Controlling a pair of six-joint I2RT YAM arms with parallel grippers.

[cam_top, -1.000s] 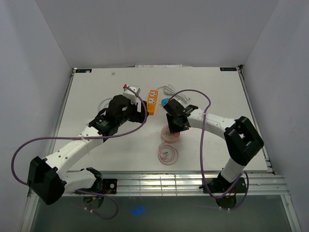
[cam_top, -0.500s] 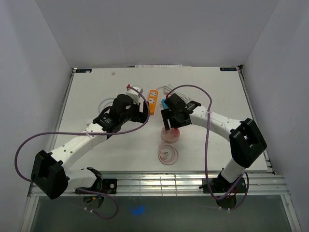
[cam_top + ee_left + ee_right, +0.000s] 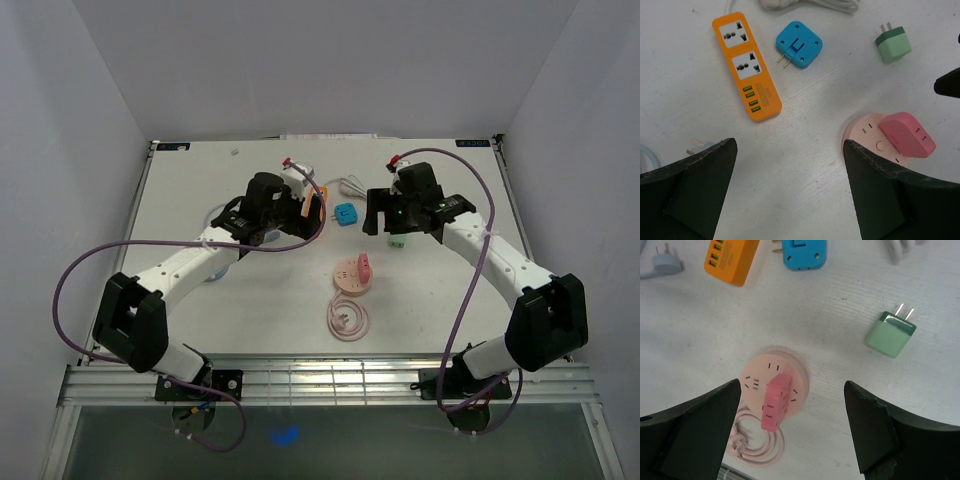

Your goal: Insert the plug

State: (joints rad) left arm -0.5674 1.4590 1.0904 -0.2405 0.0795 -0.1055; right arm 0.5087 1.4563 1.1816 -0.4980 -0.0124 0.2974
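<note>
Right fingers wide — plug on socket

— Where does the top view sit?
— High at the near edge, looking down over the whole desk.
— The wrist views?
— Close, looking down at a slant. Both share the pink round socket and the orange strip.

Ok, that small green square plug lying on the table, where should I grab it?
Grip the small green square plug by its blocky body, across the two sides running parallel to its metal prongs, coming straight down from above. It lies flat on the white table with both prongs sticking out one end, so that likely leaves them free for a socket.
</note>
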